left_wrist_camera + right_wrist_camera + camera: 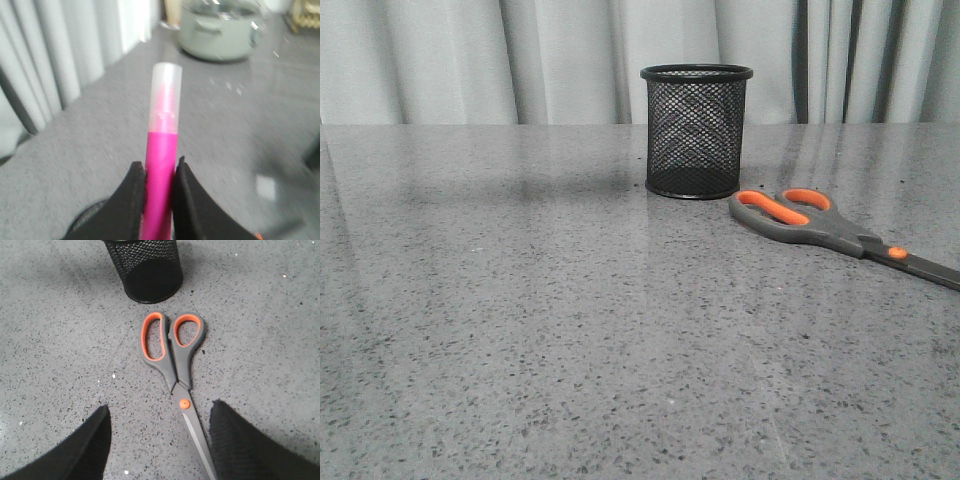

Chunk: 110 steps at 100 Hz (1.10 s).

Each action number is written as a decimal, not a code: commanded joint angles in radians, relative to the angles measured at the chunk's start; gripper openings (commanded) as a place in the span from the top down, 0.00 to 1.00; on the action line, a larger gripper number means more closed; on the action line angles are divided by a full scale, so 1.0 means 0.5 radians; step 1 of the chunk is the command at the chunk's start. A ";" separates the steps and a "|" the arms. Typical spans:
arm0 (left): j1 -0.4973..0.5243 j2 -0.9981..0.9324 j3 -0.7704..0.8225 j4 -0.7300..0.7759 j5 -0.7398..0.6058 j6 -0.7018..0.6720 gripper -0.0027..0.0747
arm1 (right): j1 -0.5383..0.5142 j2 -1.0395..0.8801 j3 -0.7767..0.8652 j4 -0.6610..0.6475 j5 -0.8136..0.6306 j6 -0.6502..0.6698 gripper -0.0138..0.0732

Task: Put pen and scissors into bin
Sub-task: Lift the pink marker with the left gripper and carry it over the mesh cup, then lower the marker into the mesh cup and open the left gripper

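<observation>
Left hand (159, 175): its two dark fingers are pinching the pen (161, 170) by the lower barrel, with nothing else between them.
Pen: the magenta barrel is standing out ahead of the left hand, clear cap farthest from the fingers; it is off the bench (520, 330), and the front view is not showing it or either arm.
Right hand (160, 440): it is partly open and carrying nothing, hanging above the bench with the blades running between its two fingers.
Scissors (172, 360): they are lying flat and closed on the bench, below and ahead of the right hand, the orange pivot just beyond its fingertips and the handle loops farther out.
Bin (144, 267): it is standing upright beyond the handle loops from the right hand, near them but apart; where it lies from the left hand I cannot tell.
Beyond the pen: a pale green pot (220, 32) is sitting well away from the left hand, and grey curtains are hanging to one side.
Step in hand, as I judge it: the left hand is carrying the pen to the bin.
Doing it well: bring the pen upright over the middle of the rim, lower it inside before letting go, and avoid knocking the light cup.
Risk: a release off-centre could strike the rim and tip the bin.
</observation>
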 commanded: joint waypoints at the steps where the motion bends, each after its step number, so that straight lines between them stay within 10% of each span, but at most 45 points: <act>1: -0.123 -0.004 -0.050 -0.253 -0.288 0.033 0.99 | 0.004 0.002 -0.073 0.034 -0.085 -0.024 0.39; 66: -0.240 0.367 -0.053 -0.419 -0.581 0.282 0.98 | 0.004 0.002 -0.073 0.034 -0.085 -0.024 0.39; 110: -0.105 0.218 -0.058 -0.457 -0.481 0.282 0.50 | 0.004 0.002 -0.073 0.034 -0.085 -0.024 0.39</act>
